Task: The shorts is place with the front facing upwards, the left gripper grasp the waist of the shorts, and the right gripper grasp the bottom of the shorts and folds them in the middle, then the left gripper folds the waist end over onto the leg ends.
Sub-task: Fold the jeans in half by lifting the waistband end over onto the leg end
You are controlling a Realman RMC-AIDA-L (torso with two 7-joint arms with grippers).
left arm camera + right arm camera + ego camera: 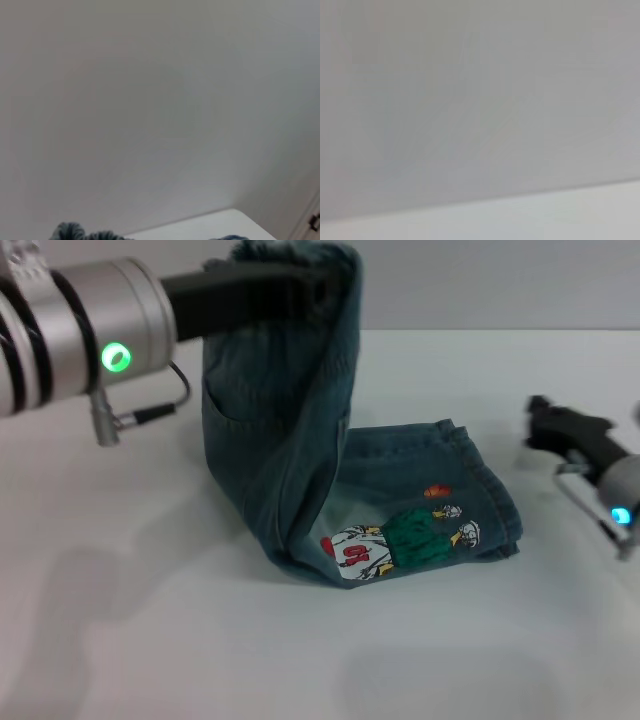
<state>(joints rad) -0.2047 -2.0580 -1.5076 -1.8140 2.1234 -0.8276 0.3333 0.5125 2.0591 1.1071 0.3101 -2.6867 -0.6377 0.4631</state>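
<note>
head view: left gripper (325, 285) lifts shorts (300, 440).

The white table (150, 640) is viewed downward from the head, near; blank wall is faced by both wrist cameras, the table edge (200, 225) shared toward 6 o'clock.

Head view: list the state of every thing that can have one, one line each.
Blue-green denim shorts: folded lengthwise, leg ends flat on table, the rest lifted.
Gathered elastic waist: raised, held by left gripper.
Black left gripper: shut on waist, high above table.
Black right gripper: off to the side, holds nothing.
</note>
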